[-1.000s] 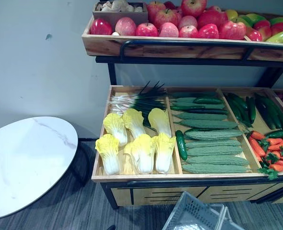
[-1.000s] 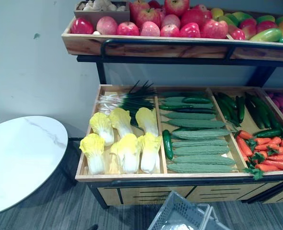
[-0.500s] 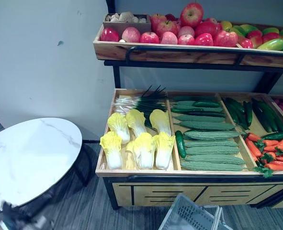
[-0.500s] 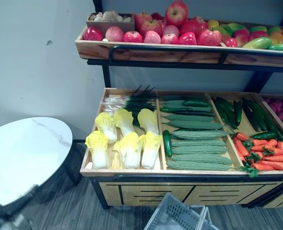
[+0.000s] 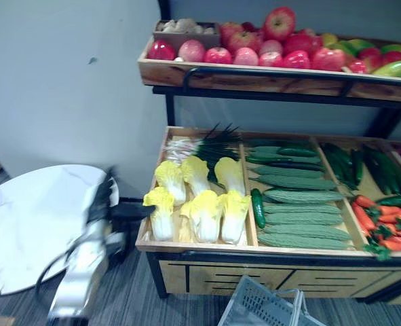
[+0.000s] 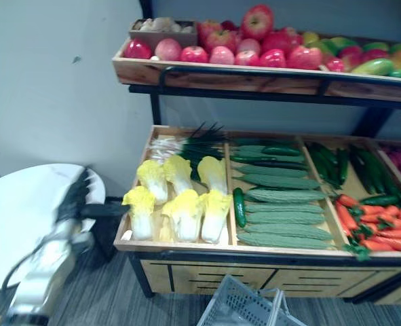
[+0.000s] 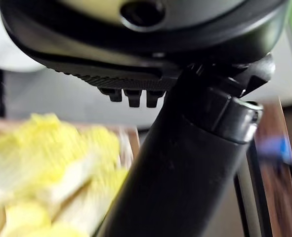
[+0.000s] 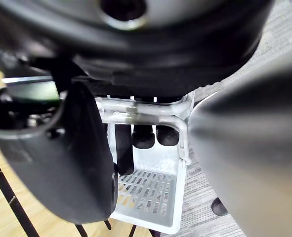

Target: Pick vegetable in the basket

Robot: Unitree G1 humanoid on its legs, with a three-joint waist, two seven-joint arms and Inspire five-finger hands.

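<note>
Showing a wooden produce stand against a pale grey wall, on a dark striped floor. The lower tray's left compartment holds yellow cabbages with spring onions behind them. The middle compartment holds ridged green gourds. Carrots lie at the right edge of the frame. The upper shelf carries red apples. A round white marble-patterned table fills the lower left.

The left hand hovers at centre left, just beside the cabbage compartment's outer edge, fingers spread and thumb pointing toward the stand, holding nothing. At the bottom centre hangs a grey slotted basket. In the right wrist view, the right hand has its fingers hooked round the basket's wire handle.
</note>
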